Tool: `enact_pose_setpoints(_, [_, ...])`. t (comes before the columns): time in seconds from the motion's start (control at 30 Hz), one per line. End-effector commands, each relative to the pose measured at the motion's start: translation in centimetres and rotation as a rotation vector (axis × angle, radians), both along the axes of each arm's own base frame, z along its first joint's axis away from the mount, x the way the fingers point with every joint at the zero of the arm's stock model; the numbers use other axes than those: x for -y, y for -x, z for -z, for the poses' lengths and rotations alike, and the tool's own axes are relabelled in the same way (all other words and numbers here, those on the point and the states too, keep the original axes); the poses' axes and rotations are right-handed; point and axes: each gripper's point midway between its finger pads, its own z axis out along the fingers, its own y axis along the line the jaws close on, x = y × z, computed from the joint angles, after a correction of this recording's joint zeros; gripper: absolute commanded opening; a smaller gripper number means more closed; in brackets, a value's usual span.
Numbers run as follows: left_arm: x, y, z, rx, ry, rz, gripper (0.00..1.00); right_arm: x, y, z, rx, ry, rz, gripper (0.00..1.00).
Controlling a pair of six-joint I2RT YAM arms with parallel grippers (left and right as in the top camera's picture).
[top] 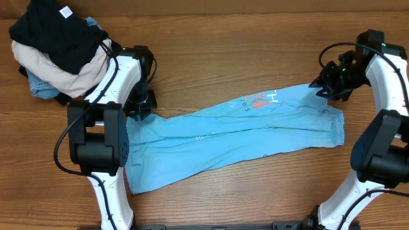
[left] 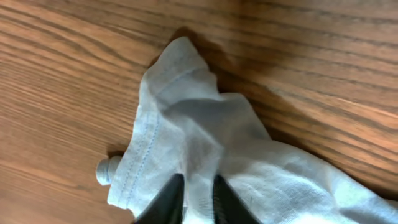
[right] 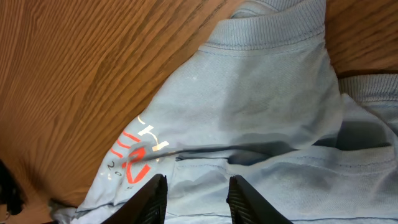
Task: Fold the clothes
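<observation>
One sky-blue T-shirt (top: 243,124), lying in a long narrow band across the middle of the wooden counter (top: 223,51), red and white print facing up towards its right end. Two hands:
- left hand (left: 198,180): pinched almost closed on the shirt's left corner
- right hand (right: 198,183): fingers parted over the collar end, holding nothing

One pile, far left corner: one black garment (top: 54,32), one cream garment (top: 61,73), one denim-blue garment (top: 41,89).

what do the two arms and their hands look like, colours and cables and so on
The left arm and right arm have white rounded links joined by chunky black joint blocks, with thin black cables looping alongside. A small green light glows on the right one. The left hand and right hand each end in two slim black fingers.
</observation>
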Motion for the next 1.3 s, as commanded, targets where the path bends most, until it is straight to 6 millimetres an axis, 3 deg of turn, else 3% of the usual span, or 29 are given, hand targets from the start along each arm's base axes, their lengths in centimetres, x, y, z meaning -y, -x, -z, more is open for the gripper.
enact_pose_setpoints(0.0, [0.2, 0.0, 0.6, -0.01, 0.016, -0.001, 0.04, 0.1, -0.5, -1.2, 0.036, 0.02, -0.007, 0.36])
enact_pose_setpoints(0.1, [0.2, -0.3, 0.7, 0.007, 0.018, -0.001, 0.04, 0.1, -0.5, -1.2, 0.035, 0.02, -0.007, 0.36])
enact_pose_setpoints(0.13, [0.2, -0.5, 0.8, 0.015, 0.018, 0.0, 0.11, 0.1, -0.5, -1.2, 0.036, 0.02, -0.007, 0.36])
enact_pose_setpoints(0.2, [0.3, -1.1, 0.9, 0.032, 0.031, 0.047, 0.69, 0.1, -0.5, -1.2, 0.037, 0.021, -0.007, 0.37])
enact_pose_setpoints(0.23, [0.3, -1.4, 1.0, 0.041, 0.036, 0.069, 0.8, 0.1, -0.5, -1.2, 0.037, 0.021, -0.007, 0.37])
enact_pose_setpoints(0.3, [0.3, -1.9, 1.0, 0.06, 0.04, 0.083, 0.85, 0.2, -0.6, -1.2, 0.039, 0.021, -0.007, 0.37])
enact_pose_setpoints(0.6, [0.7, -2.1, 1.7, 0.063, 0.053, 0.053, 0.55, 0.2, -0.7, -1.2, 0.044, 0.024, -0.01, 0.37])
enact_pose_setpoints(0.63, [0.8, -2.1, 1.7, 0.063, 0.062, 0.051, 0.41, 0.2, -0.7, -1.2, 0.044, 0.024, -0.01, 0.37])
enact_pose_setpoints(0.77, [0.8, -2.2, 1.8, 0.066, 0.061, 0.051, 0.06, 0.2, -0.7, -1.2, 0.044, 0.023, -0.01, 0.36])
enact_pose_setpoints(1.0, [0.7, -1.5, 1.2, 0.034, 0.058, 0.05, 0.04, 0.4, -0.6, -1.1, 0.037, 0.037, -0.008, 0.36])
enact_pose_setpoints(1.27, [0.6, 2.2, -5.0, -0.057, 0.027, -0.044, 0.04, 0.4, -0.7, -1.1, 0.041, 0.038, -0.008, 0.37])
